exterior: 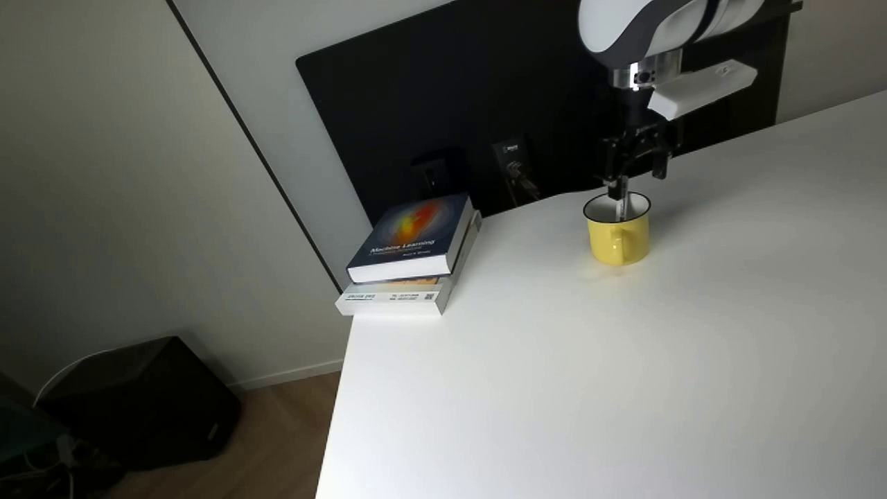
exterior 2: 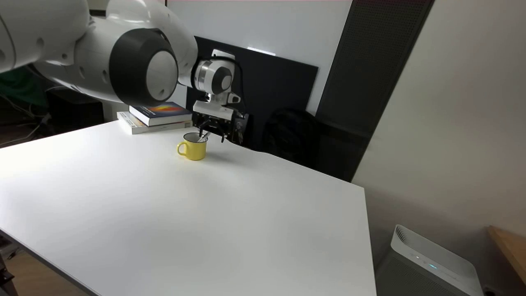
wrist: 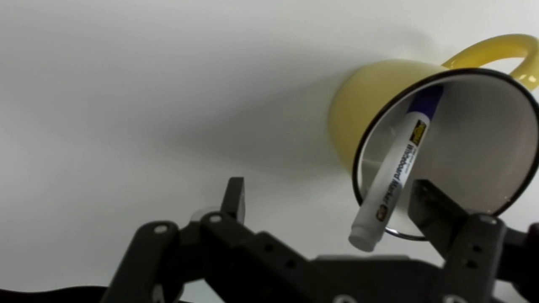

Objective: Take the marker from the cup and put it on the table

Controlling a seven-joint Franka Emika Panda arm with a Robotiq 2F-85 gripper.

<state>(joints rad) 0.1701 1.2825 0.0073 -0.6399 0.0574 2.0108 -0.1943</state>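
A whiteboard marker (wrist: 396,172) leans inside a yellow cup (exterior: 619,244) near the edge of the desk (exterior 2: 230,213) by the black panel (exterior: 457,97), apart from the books (exterior: 412,239) at a corner. The tool (wrist: 330,200) stands spread, the marker between its fingers (wrist: 433,204) in the wrist view but not gripped. The barrel should prove light and stiff, its likely smooth surface apt to slip or turn; the pale end, poking past the rim, looks the best hold. The tip of the dark cap (wrist: 426,102) is hard to make out inside the cup, the barrel a mere sliver in both exterior views; finger contact cannot be told.
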